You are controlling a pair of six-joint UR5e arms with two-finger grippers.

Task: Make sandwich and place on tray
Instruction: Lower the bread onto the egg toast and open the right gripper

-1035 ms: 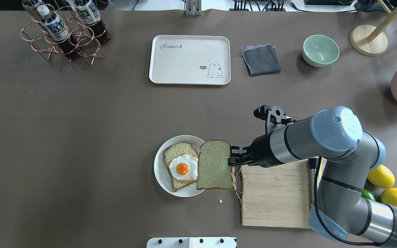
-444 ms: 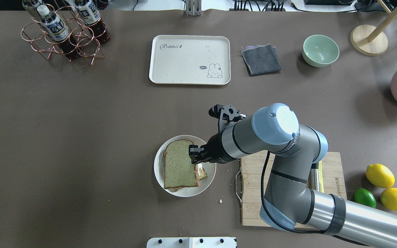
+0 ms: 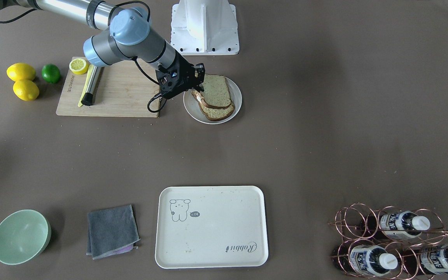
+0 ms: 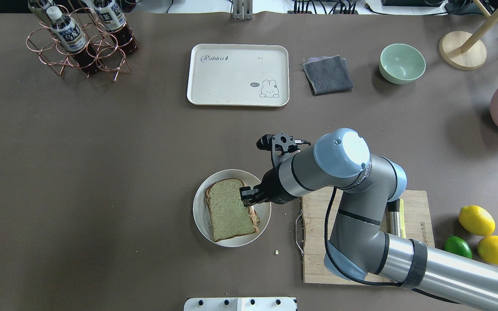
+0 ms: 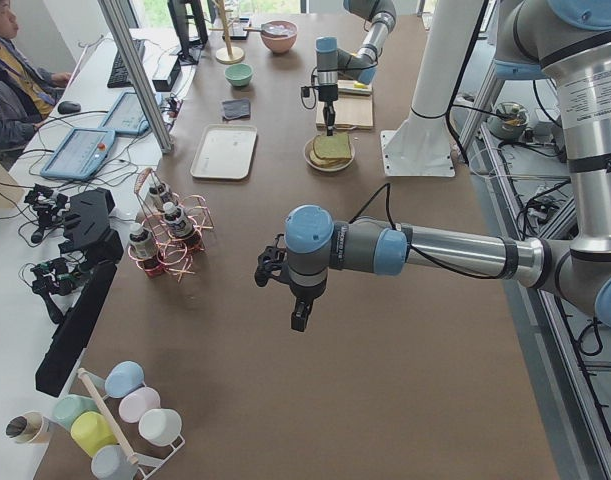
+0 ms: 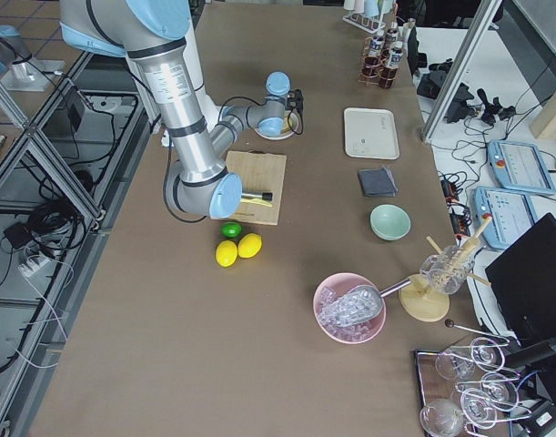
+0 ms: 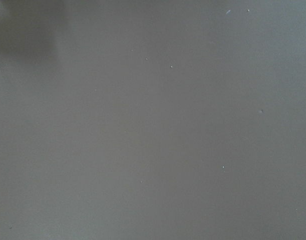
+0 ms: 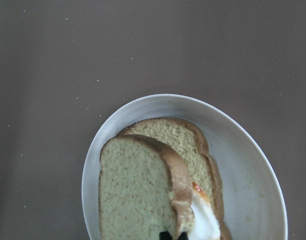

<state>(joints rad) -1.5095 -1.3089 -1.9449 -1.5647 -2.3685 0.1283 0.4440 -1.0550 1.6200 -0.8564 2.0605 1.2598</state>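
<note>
Pinching top slice of brown-crusted wholemeal egg sandwich (image 4: 227, 209) on round white plate (image 4: 199, 216) with right tool (image 4: 249, 196); left tool (image 5: 298, 321) empty, cannot tell whether open or closed.

You see the right gripper (image 3: 198, 81) reach in from the view's upper left and pinch the edge of the top slice of the sandwich (image 3: 217, 97); that slice lies askew over the lower one, both on a round white plate (image 3: 191, 111); a wooden cutting board (image 3: 123, 97) lies just beside the plate; the tray (image 3: 216, 237) sits well apart, at the edge of the worktop (image 3: 325, 136) nearest you, with a grey cloth (image 3: 111, 231) near it and a green bowl (image 3: 20, 237) beyond that.
</note>
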